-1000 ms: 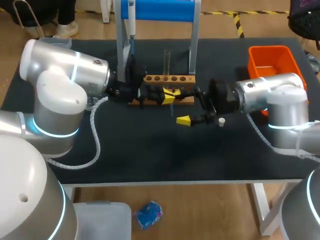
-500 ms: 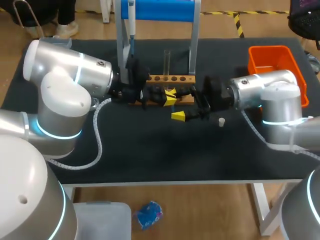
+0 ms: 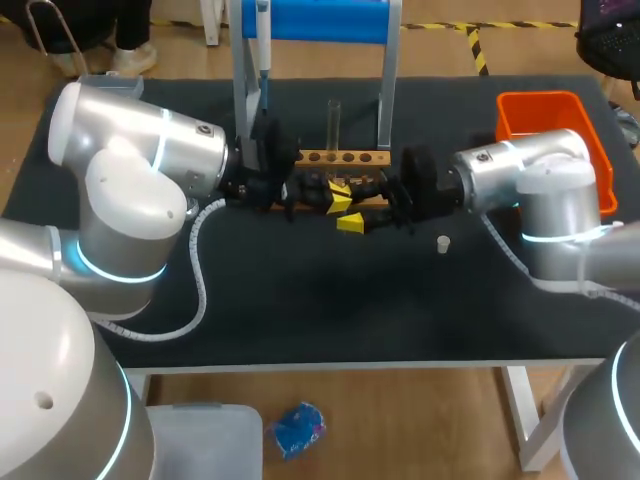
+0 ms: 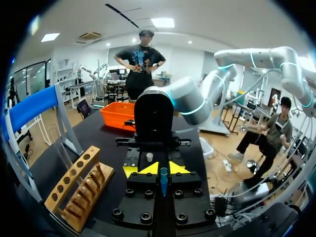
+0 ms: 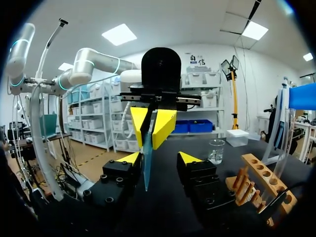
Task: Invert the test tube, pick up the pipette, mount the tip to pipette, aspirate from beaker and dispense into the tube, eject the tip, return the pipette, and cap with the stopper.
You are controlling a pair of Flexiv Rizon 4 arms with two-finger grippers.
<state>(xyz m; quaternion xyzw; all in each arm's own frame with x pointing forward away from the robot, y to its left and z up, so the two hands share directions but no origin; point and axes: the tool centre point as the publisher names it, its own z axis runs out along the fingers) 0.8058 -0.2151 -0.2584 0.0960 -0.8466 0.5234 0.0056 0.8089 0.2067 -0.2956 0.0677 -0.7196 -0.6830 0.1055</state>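
Where the two arms meet in front of the wooden rack (image 3: pixel 345 158), the left gripper (image 4: pixel 164 169) is closed on a slender blue pipette tip (image 5: pixel 147 163), which is clamped near its wide end between both yellow fingers. The right gripper (image 5: pixel 159 159) is set open, with one finger on either side of the tip's narrow end. The test tube (image 3: pixel 333 118) is seated upright in the rack. The white stopper (image 3: pixel 442 241) is lying on the table (image 3: pixel 300 300), just beside the right arm.
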